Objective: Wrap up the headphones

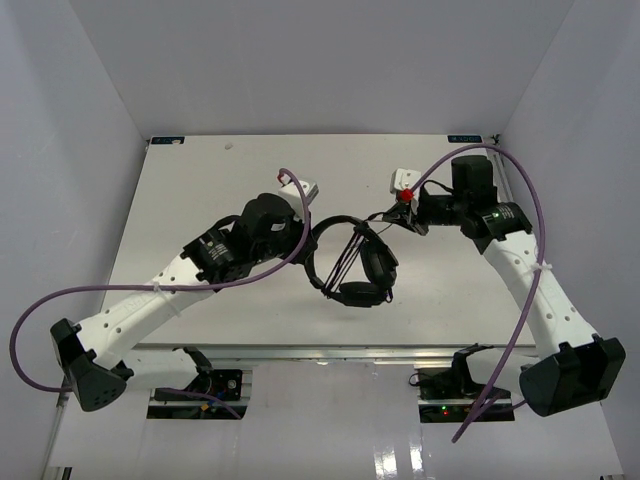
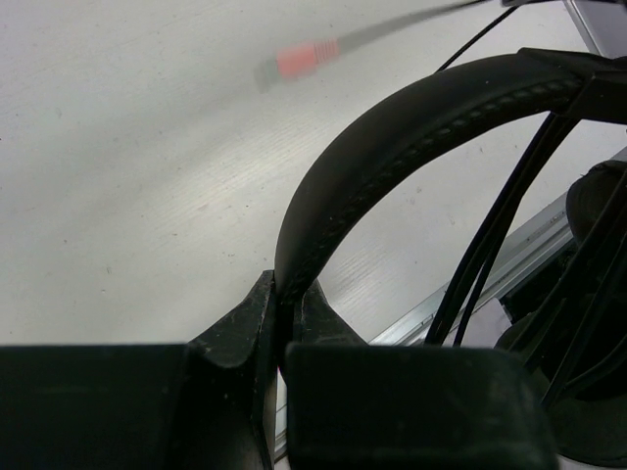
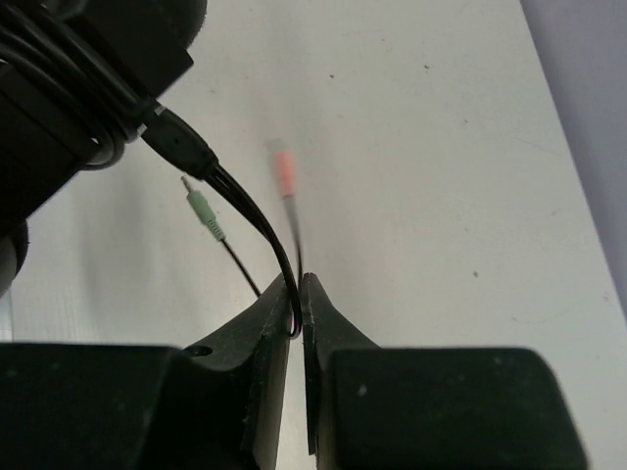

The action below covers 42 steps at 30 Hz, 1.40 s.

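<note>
The black headphones (image 1: 352,262) hang above the table's middle, with cord strands wound across the band between the earcups. My left gripper (image 1: 310,238) is shut on the arched headband (image 2: 392,127), which rises from between its jaws (image 2: 287,286). My right gripper (image 1: 397,210) stands just right of the headphones. Its jaws (image 3: 299,282) are pinched on a loop of the thin black cord (image 3: 250,211), with a hair of gap left between them. Beyond those jaws a pink plug (image 3: 284,171) hangs blurred and a green plug (image 3: 203,211) hangs beside it. An earcup with coiled cord (image 3: 69,108) fills the upper left of the right wrist view.
Thick purple robot cables (image 1: 535,215) arc over both arms. The table's front metal edge (image 1: 330,350) runs just below the headphones. White walls close in the left, the right and the back. Bare white tabletop (image 1: 230,180) lies behind the grippers.
</note>
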Available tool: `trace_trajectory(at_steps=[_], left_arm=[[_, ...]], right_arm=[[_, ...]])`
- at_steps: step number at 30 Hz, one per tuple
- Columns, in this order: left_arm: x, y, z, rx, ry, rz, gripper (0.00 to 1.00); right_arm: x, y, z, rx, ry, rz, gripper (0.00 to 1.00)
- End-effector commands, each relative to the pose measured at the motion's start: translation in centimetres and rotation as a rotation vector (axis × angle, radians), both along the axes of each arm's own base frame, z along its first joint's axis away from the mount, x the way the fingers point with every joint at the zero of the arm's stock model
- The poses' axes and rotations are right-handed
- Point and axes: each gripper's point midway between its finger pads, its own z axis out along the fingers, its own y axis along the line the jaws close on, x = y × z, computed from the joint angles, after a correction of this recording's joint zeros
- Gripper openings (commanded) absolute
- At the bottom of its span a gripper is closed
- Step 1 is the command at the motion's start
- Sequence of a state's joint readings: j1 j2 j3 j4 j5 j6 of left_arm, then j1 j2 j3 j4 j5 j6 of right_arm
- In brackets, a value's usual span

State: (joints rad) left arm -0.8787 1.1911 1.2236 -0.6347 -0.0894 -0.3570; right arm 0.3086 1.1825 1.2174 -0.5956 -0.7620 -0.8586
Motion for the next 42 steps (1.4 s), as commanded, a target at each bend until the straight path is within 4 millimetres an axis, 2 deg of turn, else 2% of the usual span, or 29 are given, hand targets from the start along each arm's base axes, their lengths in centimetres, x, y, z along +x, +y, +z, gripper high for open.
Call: trace_trajectory(at_steps=[1, 6, 10, 14, 16, 17, 18, 19, 22, 24, 27, 31, 37, 42], left_arm=[[-0.6, -0.1, 3.4, -0.114, -0.046, -0.003, 0.0], [0.1, -0.2, 2.2, -0.096, -0.043, 0.027, 0.0], [0.6, -0.3, 0.7, -0.086, -0.044, 0.045, 0.0], [1.1, -0.2, -0.8, -0.099, -0.045, 0.083, 0.0], [1.1, 0.5, -3.0, -0.084, -0.033, 0.116, 0.0], [1.3, 0.5, -3.2, -0.105, -0.047, 0.127, 0.0], [1.1, 1.0, -4.6, -0.097, -0.043, 0.139, 0.0], [1.2, 0.8, -3.9, -0.124, -0.054, 0.142, 0.0], [1.0, 1.3, -6.4, -0.133, -0.035, 0.17, 0.0], [0.9, 1.3, -7.1, -0.141, -0.03, 0.173, 0.0], [0.9, 1.3, -7.8, -0.136, -0.023, 0.177, 0.0], [1.0, 1.6, -9.3, -0.092, -0.004, 0.187, 0.0], [1.1, 3.0, -11.0, -0.049, -0.002, 0.237, 0.0], [1.7, 4.2, -12.1, -0.015, 0.005, 0.29, 0.0]], right_arm=[[-0.1, 1.5, -1.0, 0.127, 0.121, 0.065, 0.16], [-0.9, 2.6, -2.5, 0.214, 0.254, 0.108, 0.19], [-0.8, 3.1, -3.2, 0.261, 0.296, 0.12, 0.2], [-1.3, 3.5, -5.0, 0.306, 0.358, 0.134, 0.2], [-2.1, 3.6, -6.7, 0.326, 0.426, 0.126, 0.2], [-2.1, 3.6, -7.1, 0.334, 0.434, 0.121, 0.19], [-1.9, 3.7, -7.3, 0.344, 0.417, 0.122, 0.18], [-2.0, 3.7, -7.9, 0.345, 0.43, 0.118, 0.18], [-2.7, 3.5, -11.0, 0.341, 0.506, 0.093, 0.18], [-2.6, 3.5, -12.4, 0.333, 0.533, 0.076, 0.19], [-2.3, 3.4, -14.1, 0.321, 0.571, 0.049, 0.28], [-0.9, 3.0, -15.2, 0.303, 0.563, -0.026, 0.45], [1.1, 1.0, -15.0, 0.28, 0.514, -0.104, 0.62], [3.0, -2.0, -13.6, 0.249, 0.417, -0.182, 0.75]])
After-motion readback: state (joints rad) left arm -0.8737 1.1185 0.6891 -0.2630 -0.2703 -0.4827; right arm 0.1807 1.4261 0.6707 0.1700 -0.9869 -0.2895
